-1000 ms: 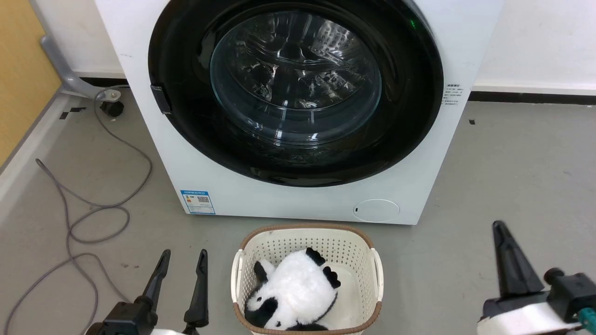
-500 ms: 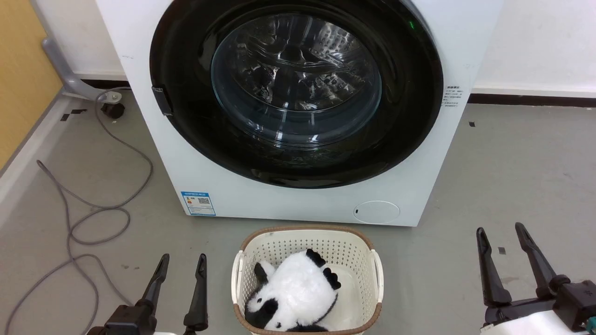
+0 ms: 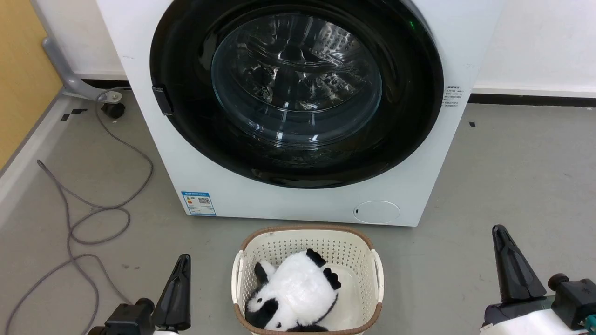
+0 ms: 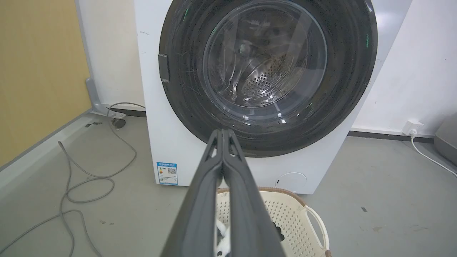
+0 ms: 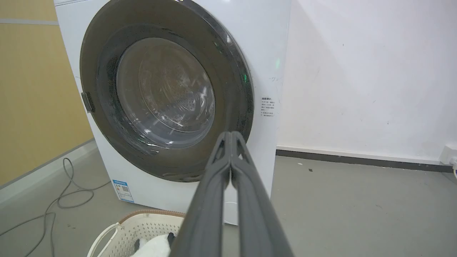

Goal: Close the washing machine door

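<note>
Washing machine door [image 3: 295, 88] lies flat against the front of the washing machine [image 3: 279, 204]. No gap seen at the black rim, so I judge it shut or all but latched.

Left gripper [image 3: 185, 260] and right gripper [image 3: 500, 232] both sit low, well short of the machine, fingers pressed together, holding nothing.

If a confirming push is wanted: closed fingers on the rim beside the latch tab [image 3: 160, 99], not on the glass bowl.

Clearances:
- Basket [image 3: 307, 229] with panda toy [image 3: 298, 288] sits just in front of the machine, between the grippers.
- Cable [image 3: 93, 214] loops on the floor off the machine's left corner.
- Bare floor off its right.
</note>
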Available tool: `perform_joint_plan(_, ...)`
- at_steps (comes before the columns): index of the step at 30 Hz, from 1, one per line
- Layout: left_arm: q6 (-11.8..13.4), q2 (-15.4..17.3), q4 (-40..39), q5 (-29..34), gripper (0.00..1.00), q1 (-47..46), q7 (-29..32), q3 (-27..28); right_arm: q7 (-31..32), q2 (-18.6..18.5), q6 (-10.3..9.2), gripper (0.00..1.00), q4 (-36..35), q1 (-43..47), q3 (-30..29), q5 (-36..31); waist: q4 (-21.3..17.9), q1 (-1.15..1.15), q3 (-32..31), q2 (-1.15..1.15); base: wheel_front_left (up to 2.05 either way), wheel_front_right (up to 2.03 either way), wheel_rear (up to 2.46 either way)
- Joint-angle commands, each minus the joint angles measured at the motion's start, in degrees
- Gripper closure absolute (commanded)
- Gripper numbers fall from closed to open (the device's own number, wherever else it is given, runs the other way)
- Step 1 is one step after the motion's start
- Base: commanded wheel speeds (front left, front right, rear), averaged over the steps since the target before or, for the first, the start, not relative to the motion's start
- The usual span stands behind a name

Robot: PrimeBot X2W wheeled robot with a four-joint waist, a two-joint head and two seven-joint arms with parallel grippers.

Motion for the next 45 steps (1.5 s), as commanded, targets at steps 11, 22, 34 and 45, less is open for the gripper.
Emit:
perform_joint_plan(11, 0.72, 0.00, -0.45, 1.31, 1.00, -0.83, 1.52, 0.15, 1.55, 0.05, -0.01, 1.00, -0.01, -0.42, 0.61, -0.57, -0.24, 0.00, 0.00, 0.00, 0.00, 0.00, 0.00)
perform_joint_plan(22, 1.30, 0.01, -0.81, 2.33, 1.00, -1.50, 3.16, 0.26, 3.19, 0.09, -0.01, 1.00, -0.01, -0.76, 1.18, -1.03, -0.53, 0.00, 0.00, 0.00, 0.00, 0.00, 0.00)
perform_joint_plan(34, 1.76, 0.01, -1.09, 3.14, 1.00, -2.02, 4.45, 0.35, 4.48, 0.11, -0.02, 1.00, -0.01, -1.02, 1.62, -1.39, -0.75, 0.00, 0.00, 0.00, 0.00, 0.00, 0.00)
perform_joint_plan(45, 2.27, 0.01, -1.39, 4.02, 1.00, -2.59, 5.85, 0.45, 5.89, 0.15, -0.02, 1.00, -0.01, -1.31, 2.11, -1.79, -0.99, 0.00, 0.00, 0.00, 0.00, 0.00, 0.00)
